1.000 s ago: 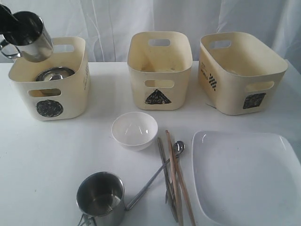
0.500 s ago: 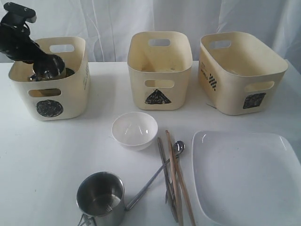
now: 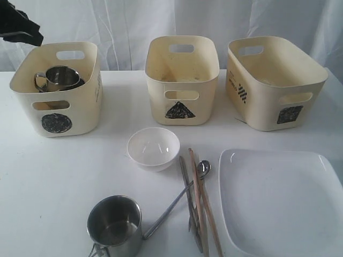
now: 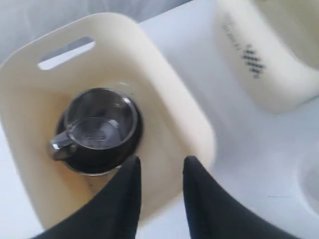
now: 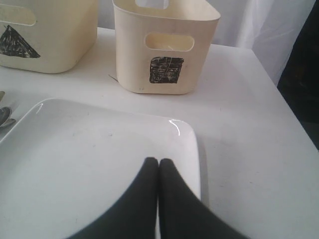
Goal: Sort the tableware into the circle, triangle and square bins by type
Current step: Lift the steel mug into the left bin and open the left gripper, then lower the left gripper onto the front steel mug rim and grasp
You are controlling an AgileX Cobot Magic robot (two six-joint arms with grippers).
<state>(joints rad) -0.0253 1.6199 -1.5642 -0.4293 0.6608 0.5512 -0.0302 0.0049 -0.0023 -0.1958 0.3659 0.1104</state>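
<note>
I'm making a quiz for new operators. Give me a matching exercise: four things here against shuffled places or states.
Things: 1 small white bowl; 2 large white square plate; 3 wooden chopsticks; 4 left gripper.
Places: a open above the circle bin; b in front of the triangle bin; c in front of the square bin; d lying alongside the plate.
Pairs: 1-b; 2-c; 3-d; 4-a.

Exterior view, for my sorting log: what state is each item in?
Far steel handled mug: upright inside circle-marked cream bin
Near steel handled mug: upright on white table, empty
Small white bowl: upright, empty
Large white square plate: flat, empty
Left claw: open, empty
Right claw: shut, empty
</note>
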